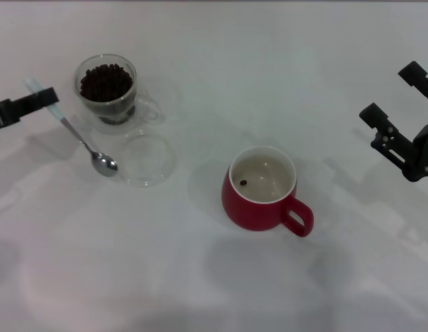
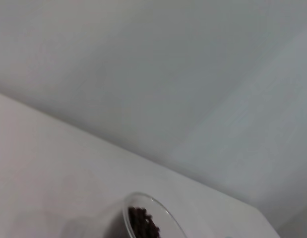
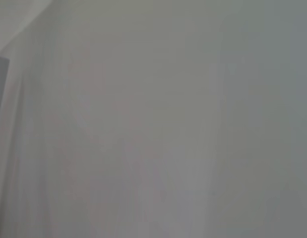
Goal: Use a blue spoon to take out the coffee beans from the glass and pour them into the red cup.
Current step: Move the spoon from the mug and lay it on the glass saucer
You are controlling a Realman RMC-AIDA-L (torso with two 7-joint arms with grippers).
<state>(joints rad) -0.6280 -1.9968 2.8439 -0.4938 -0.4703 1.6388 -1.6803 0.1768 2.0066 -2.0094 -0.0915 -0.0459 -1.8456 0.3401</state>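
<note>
At the far left, the blue spoon [image 1: 74, 131] was gripped by its handle in the clenched left pincer [image 1: 42, 101], bowl down beside the glass [image 1: 107, 88] of coffee beans [image 1: 105, 82], probably about to be put down. The red cup [image 1: 263, 188], mid-bench, held one bean. The right pincer [image 1: 393, 111] was parked released, far right.

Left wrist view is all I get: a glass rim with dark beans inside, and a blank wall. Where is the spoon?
Observer: The head view shows the left claw gripping the blue spoon by its pale handle. The spoon's bowl is down beside the glass and looks empty.
Visitor: Anything in the cup yet?
Observer: One coffee bean lies inside the red cup.
Visitor: And the other arm?
Observer: The right claw is off at the right edge, open and holding nothing.
</note>
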